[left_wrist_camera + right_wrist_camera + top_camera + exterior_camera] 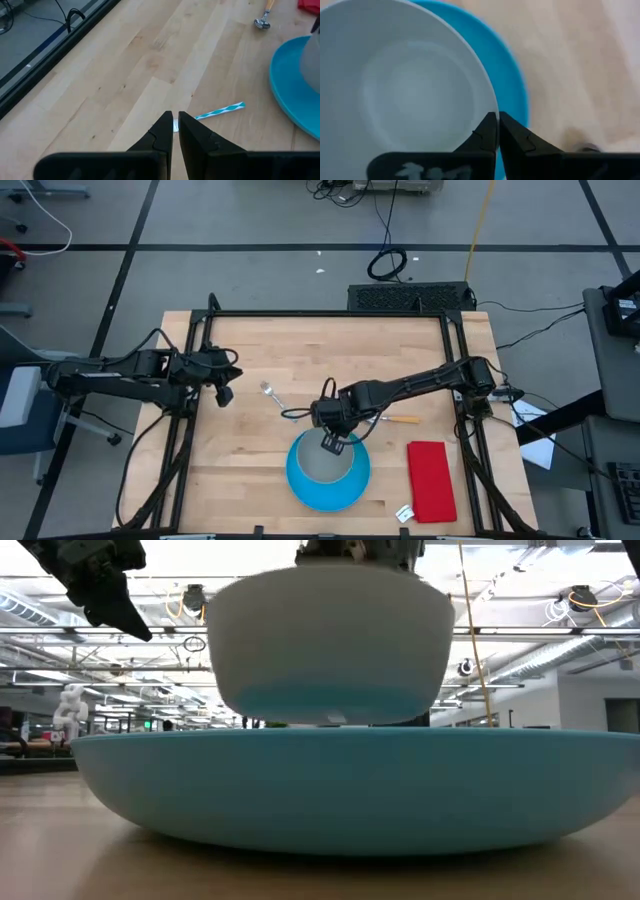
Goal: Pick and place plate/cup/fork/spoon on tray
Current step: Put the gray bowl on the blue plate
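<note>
Low view first: the cup [330,645] hangs just above the plate [350,785], and a thin gap seems to show under its base, so I judge it is not yet resting. The plate lies flat on the worktop [60,850], at the near edge.

From above, the right tool [333,442] is over the plate and pinches the far rim of the cup [324,463]; its two fingers [487,132] are together on the rim wall, one inside, one outside. The hold is on one side only, so the cup may tilt. If it is released while tilted or too high, it could land on its edge, rock, and slide on the smooth plate.

Farther back, the spoon [398,419] lies just in front of the right arm, and the fork [271,393] a little to the left. A low sweep of the arm could push either one.

The left tool [224,393] waits over the left part of the worktop, fingers together and empty. No tray can be seen.
</note>
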Motion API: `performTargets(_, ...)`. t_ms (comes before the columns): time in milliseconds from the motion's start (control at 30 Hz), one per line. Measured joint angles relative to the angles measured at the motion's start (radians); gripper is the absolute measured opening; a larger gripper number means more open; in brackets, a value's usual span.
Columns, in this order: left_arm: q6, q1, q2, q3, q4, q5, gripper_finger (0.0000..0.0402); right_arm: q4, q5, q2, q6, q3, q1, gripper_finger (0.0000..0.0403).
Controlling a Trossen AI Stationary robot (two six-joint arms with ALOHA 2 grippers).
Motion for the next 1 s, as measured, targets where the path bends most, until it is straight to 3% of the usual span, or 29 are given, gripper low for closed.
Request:
performTargets(167, 0.0, 0.0, 0.0, 0.0, -0.001, 0.0, 0.0031, 0.03, -0.036, 0.0, 0.023, -0.03, 0.013, 0.0)
performTargets(1000, -0.018, 0.0, 0.0, 0.0, 0.0, 0.046, 0.0031, 0.057, -0.007, 0.029, 0.052, -0.032, 0.056, 0.0)
